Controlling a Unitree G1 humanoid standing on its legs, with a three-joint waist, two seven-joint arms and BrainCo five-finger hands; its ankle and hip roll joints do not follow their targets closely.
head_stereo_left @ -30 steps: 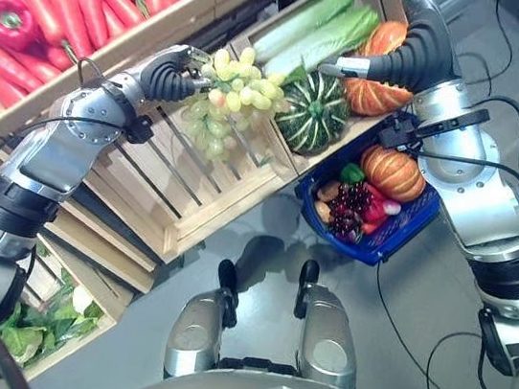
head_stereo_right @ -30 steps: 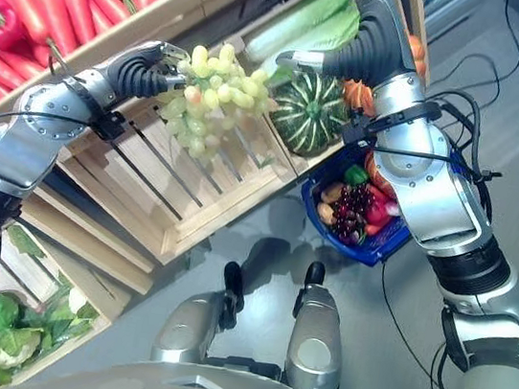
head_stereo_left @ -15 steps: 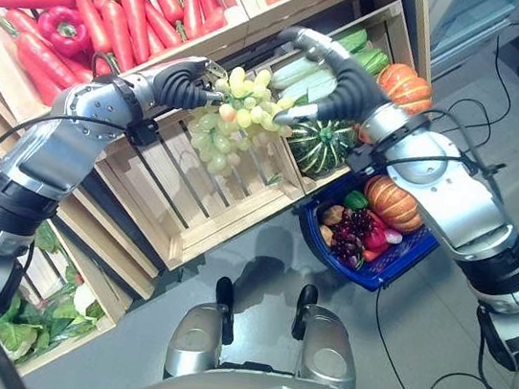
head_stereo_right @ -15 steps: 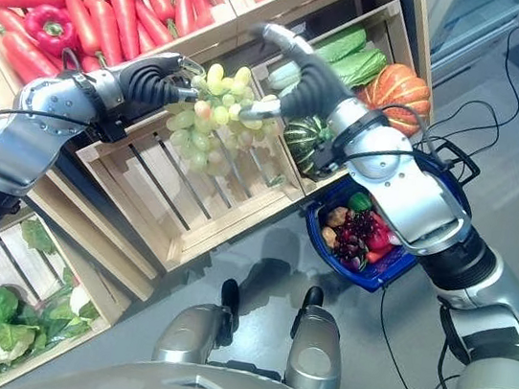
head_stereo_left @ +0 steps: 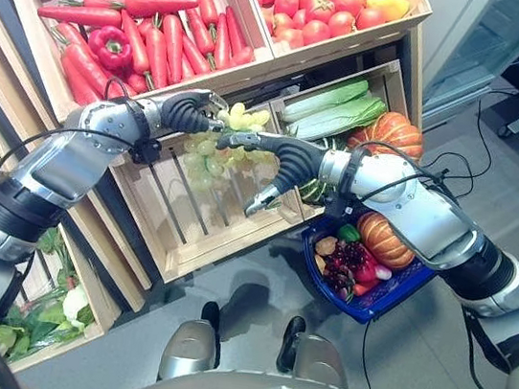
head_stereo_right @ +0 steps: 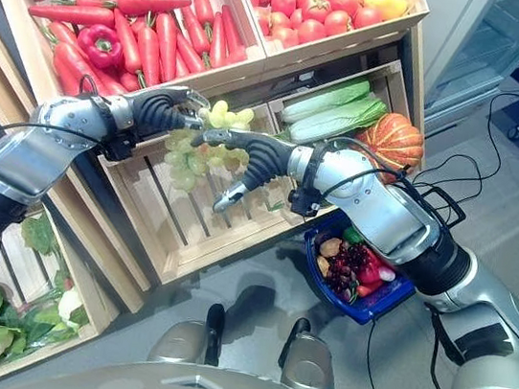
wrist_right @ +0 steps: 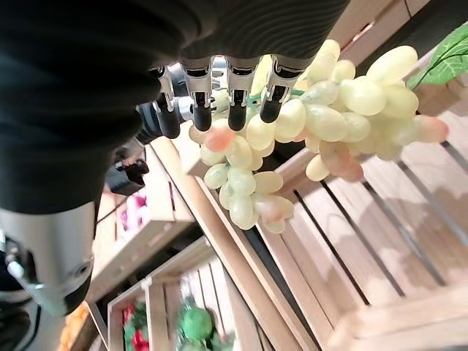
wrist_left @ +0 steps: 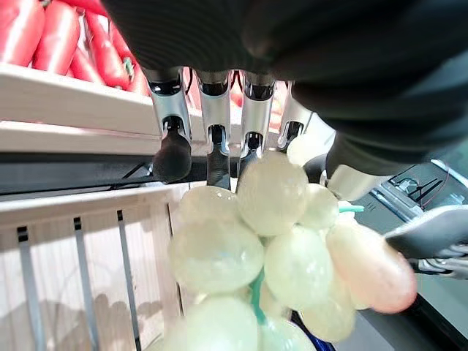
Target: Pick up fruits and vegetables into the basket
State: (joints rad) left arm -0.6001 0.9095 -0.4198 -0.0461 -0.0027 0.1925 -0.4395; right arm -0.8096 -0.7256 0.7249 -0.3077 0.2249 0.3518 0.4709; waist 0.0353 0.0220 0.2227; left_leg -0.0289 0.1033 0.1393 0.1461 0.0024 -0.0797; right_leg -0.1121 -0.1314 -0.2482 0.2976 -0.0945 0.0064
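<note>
A bunch of pale green grapes (wrist_left: 278, 256) hangs just under the left hand's (wrist_left: 219, 44) dark-tipped fingers (wrist_left: 174, 150), the top grape touching them. Beyond the fingers lie red carrots (wrist_left: 44, 36) above a slatted wooden crate (wrist_left: 80, 270).

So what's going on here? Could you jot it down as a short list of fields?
held item: bunch of green grapes, in the air in front of an empty wooden crate
left hand: fingers curled on the top of the bunch
right hand: at the bunch, fingers reaching over it, thumb apart below
basket: blue, beside the crates; holds a small pumpkin, dark grapes and other produce
shelves: carrots, red pepper, tomatoes
</note>
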